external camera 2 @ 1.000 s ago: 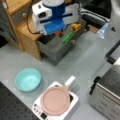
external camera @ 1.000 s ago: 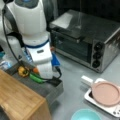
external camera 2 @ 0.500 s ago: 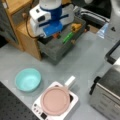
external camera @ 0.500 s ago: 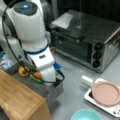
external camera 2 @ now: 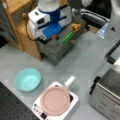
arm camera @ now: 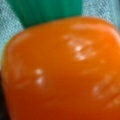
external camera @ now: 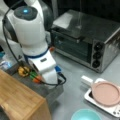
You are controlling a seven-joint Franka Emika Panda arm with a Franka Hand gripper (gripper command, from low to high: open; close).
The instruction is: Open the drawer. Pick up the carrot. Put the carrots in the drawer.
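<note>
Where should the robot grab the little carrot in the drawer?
Probably on the orange body, not the green top, coming straight down from above. The carrot lies in the open drawer, whose walls block the sides. The pincer's tips are hidden.

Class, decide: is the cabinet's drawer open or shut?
Open: the drawer juts from the cabinet, vegetables lying inside, the gripper over it.

No text, label, brand, number or sign can be read anywhere
</note>
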